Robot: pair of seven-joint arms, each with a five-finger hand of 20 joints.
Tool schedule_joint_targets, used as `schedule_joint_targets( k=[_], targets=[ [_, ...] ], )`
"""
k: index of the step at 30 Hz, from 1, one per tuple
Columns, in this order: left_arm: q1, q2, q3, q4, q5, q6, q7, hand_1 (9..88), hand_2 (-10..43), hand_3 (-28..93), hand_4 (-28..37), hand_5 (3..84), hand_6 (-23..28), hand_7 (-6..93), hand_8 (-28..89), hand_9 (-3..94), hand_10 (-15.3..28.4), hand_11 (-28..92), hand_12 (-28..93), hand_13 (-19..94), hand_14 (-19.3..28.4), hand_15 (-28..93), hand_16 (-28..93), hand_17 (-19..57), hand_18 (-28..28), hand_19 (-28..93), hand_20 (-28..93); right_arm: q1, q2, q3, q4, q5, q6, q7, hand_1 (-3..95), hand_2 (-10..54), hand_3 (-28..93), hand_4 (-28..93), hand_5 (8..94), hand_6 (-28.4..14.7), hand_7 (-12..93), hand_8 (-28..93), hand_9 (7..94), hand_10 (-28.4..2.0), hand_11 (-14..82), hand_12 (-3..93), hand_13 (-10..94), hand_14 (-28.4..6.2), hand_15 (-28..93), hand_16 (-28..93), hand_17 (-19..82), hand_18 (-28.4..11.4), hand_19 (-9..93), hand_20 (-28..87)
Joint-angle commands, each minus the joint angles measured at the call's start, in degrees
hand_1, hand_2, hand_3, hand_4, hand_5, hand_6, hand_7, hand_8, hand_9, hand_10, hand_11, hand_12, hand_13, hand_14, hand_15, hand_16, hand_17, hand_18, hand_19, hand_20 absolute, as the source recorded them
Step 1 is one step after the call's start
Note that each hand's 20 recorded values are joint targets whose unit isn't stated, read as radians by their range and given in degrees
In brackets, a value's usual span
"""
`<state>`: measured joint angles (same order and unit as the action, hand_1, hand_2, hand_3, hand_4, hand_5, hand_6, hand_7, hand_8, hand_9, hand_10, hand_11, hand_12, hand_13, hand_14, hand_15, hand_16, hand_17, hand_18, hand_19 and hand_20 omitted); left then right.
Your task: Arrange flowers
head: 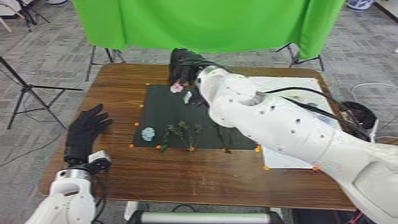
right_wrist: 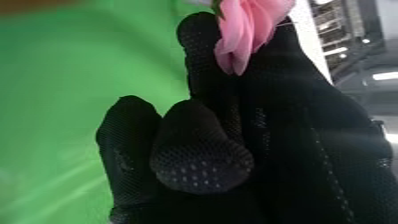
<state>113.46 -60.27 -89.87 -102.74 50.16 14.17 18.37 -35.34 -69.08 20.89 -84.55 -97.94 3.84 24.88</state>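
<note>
Head view: the white right arm (head: 289,130), cut off by the right edge, hides part of the dark rectangular mat (head: 155,112) and of the white patterned sheet (head: 284,160). The top edge crops the bright green cloth backdrop (head: 204,25); the bottom edge crops the white left arm (head: 64,202). The green leafy stems (head: 182,131) and pale blue flower (head: 147,134) are too small for detail. The grip of the black-gloved right hand (head: 185,65) is indistinct.
Right wrist view: the top edge truncates the pink-petalled flower (right_wrist: 249,30); a brown patch (right_wrist: 35,5) is blurred.
</note>
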Motion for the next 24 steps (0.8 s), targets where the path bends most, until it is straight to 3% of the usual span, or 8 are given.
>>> schedule_joint_targets(
  k=[1, 3, 5, 7, 19, 24],
  targets=[
    [-0.3, -0.89, 1.09, 0.26, -0.78, -0.84, 0.3, 12.7, 11.6, 71, -28.3, 45.3, -0.5, 14.5, -8, 45.2, 12.7, 18, 11, 38, 16.9, 30, 0, 6.9, 14.9, 11, 21, -3.4, -4.0, -5.2, 1.3, -1.6, 2.1, -0.7, 61.1, -9.5, 65, -21, 79.6, -1.9, 24, 9, 88.5, -10.4, 10.8, 41.9, 92, -1.2, 67, 29, 68, -13.4, 93, 61],
    [-0.2, -1.19, 1.21, 0.2, -0.69, -0.98, 0.11, 13.2, 13.5, 71, -28.3, 45.3, -0.5, 14.5, -8, 45.2, 12.7, 18, 11, 38, 16.9, 30, 0, 6.9, 14.9, 11, 21, -4.0, -4.8, -5.8, 2.3, -2.1, 2.9, -0.9, 61.0, -9.5, 65, -21, 79.6, -1.8, 24, 9, 88.6, -10.3, 10.5, 41.7, 92, -1.2, 67, 29, 68, -13.5, 93, 61],
    [-2.2, -1.29, 2.68, 1.23, -0.77, -0.71, 0.07, 13.2, 15.9, 72, -28.3, 45.3, -0.5, 14.6, -8, 45.3, 12.7, 18, 11, 38, 16.9, 30, 0, 7.0, 14.9, 11, 21, -4.2, -5.9, -5.3, 4.7, -2.6, 3.1, -2.0, 60.9, -9.5, 65, -21, 79.5, -1.6, 24, 9, 88.7, -10.3, 10.3, 41.5, 92, -1.3, 67, 29, 68, -13.5, 93, 62],
    [-2.8, -1.47, 3.22, 1.66, -0.65, -1.17, -0.04, 13.0, 16.8, 72, -28.3, 45.4, -0.4, 14.6, -8, 45.3, 12.7, 18, 11, 38, 16.9, 30, 0, 7.0, 14.9, 11, 21, -4.4, -6.5, -5.6, 5.7, -3.1, 3.4, -2.0, 60.9, -9.5, 65, -22, 79.5, -1.5, 24, 8, 88.7, -10.4, 10.1, 41.3, 92, -1.3, 68, 29, 68, -13.5, 93, 62],
    [-3.4, -1.58, 4.34, 1.77, -0.47, -1.4, -0.22, 13.1, 16.5, 73, -28.3, 45.5, -0.3, 14.9, -8, 45.4, 12.7, 18, 11, 38, 16.9, 30, 0, 7.0, 14.9, 11, 21, -4.2, -8.3, -6.6, 8.0, -2.7, 4.5, -1.1, 60.4, -9.5, 64, -22, 78.6, -0.5, 24, 7, 88.8, -10.9, 8.1, 39.0, 92, -1.4, 68, 30, 68, -13.7, 93, 62],
    [-3.6, -1.48, 4.43, 1.79, -0.38, -1.36, -0.19, 12.7, 12.5, 72, -28.3, 45.2, -0.1, 14.8, -8, 45.3, 12.7, 18, 11, 38, 16.8, 31, 0, 7.0, 14.9, 11, 21, -4.0, -8.6, -6.5, 8.0, -1.7, 3.5, -0.7, 58.6, -9.5, 64, -19, 76.6, 0.5, 23, 5, 86.1, -11.2, 7.7, 32.6, 92, -1.7, 67, 29, 67, -14.0, 93, 62]
  ],
)
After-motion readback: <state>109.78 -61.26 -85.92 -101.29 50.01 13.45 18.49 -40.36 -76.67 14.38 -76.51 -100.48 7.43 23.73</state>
